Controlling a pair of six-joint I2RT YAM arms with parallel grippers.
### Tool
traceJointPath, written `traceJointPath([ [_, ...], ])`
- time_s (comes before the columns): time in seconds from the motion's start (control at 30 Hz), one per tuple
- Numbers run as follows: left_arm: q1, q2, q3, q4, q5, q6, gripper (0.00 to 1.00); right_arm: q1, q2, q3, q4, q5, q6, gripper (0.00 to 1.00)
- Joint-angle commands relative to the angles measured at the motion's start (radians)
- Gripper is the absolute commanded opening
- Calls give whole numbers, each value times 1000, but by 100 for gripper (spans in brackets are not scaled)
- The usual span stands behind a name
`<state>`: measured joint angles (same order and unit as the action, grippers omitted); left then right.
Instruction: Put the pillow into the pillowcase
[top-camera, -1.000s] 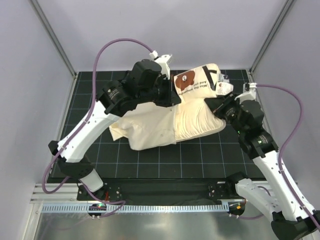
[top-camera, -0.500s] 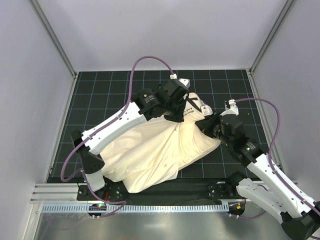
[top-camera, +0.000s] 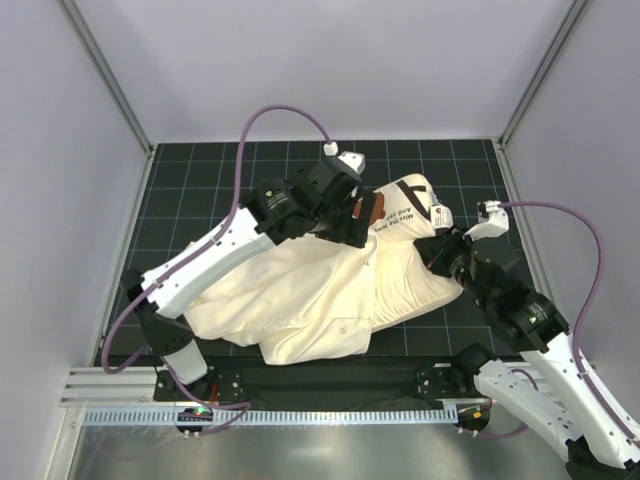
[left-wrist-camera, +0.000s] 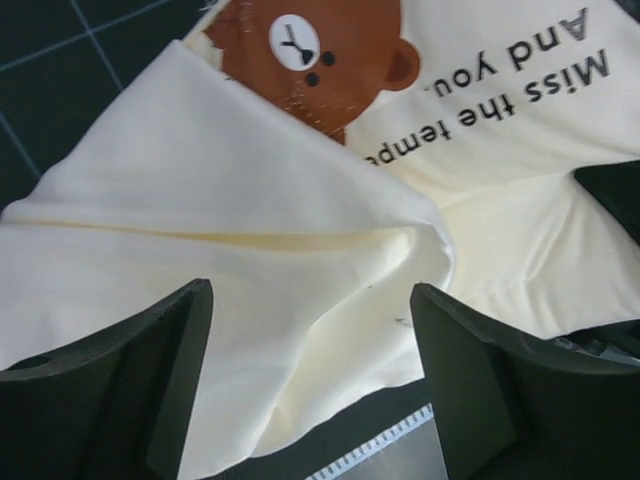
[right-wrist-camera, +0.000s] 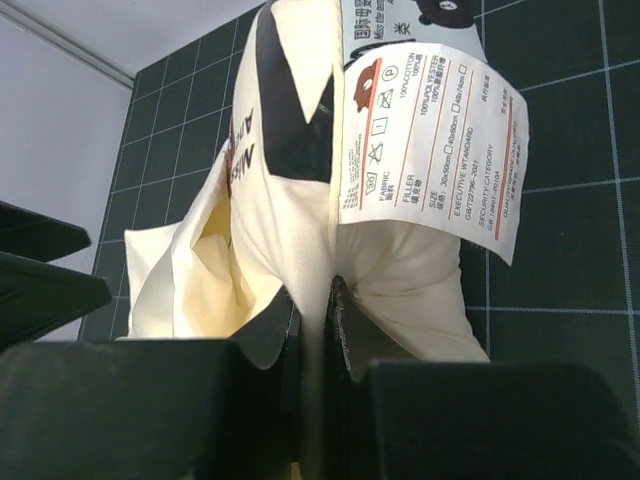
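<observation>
At the pillow's bare end, a label (right-wrist-camera: 430, 140) dangles.

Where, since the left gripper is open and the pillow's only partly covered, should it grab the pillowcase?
Probably the pillowcase's open hem, the loose raised fold across the pillow beside the bear print. Come from above, jaws straddling the fold; the right gripper pins the pillow's far end.

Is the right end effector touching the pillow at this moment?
Touching. The right wrist view shows the right end effector shut on a fold of the pillow, with the cream cloth pinched tightly between its closed jaws.
</observation>
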<state>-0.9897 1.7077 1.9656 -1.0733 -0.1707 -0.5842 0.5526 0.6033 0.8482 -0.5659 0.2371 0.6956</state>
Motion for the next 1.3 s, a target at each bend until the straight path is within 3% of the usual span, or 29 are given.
traceJointPath([
  [0.0,16,-99,-11,-46,-133,21,87,0,-20,94,106,48,-24,4],
  [0.13,22,-68,-54,-54,-119,29,92,0,6,130,100,28,-47,4],
  [0.3,25,-45,-293,243,72,38,90,0,75,244,95,-5,-102,4],
  [0.4,25,36,-307,364,222,23,74,-2,111,334,93,-9,-152,4],
  [0.43,23,55,-300,398,262,14,57,0,121,388,89,-7,-168,4],
  [0.5,20,104,-265,493,355,0,39,-2,166,451,71,-4,-221,4],
  [0.53,13,118,-210,516,378,-8,23,0,188,525,57,4,-237,4],
  [0.63,3,176,-28,596,416,-32,0,-3,266,699,3,27,-326,4],
  [0.87,-1,253,294,762,438,-97,0,-2,473,1188,-168,-137,-432,4],
  [0.93,-1,236,274,836,436,-111,0,-2,513,1268,-193,-197,-423,4],
  [1.0,8,159,116,915,425,-127,0,0,541,1249,-187,-298,-406,4],
  [1.07,31,78,-21,981,393,-143,0,4,526,1117,-125,-346,-378,4],
  [1.1,40,49,-159,987,386,-143,0,10,512,1047,-86,-354,-370,4],
  [1.17,80,-31,-316,1048,373,-141,0,55,468,818,21,-355,-337,4],
  [1.2,104,-58,-515,1068,372,-137,0,81,457,751,55,-352,-326,4],
  [1.27,118,-156,-713,1169,305,-122,0,174,440,577,131,-265,-323,4],
])
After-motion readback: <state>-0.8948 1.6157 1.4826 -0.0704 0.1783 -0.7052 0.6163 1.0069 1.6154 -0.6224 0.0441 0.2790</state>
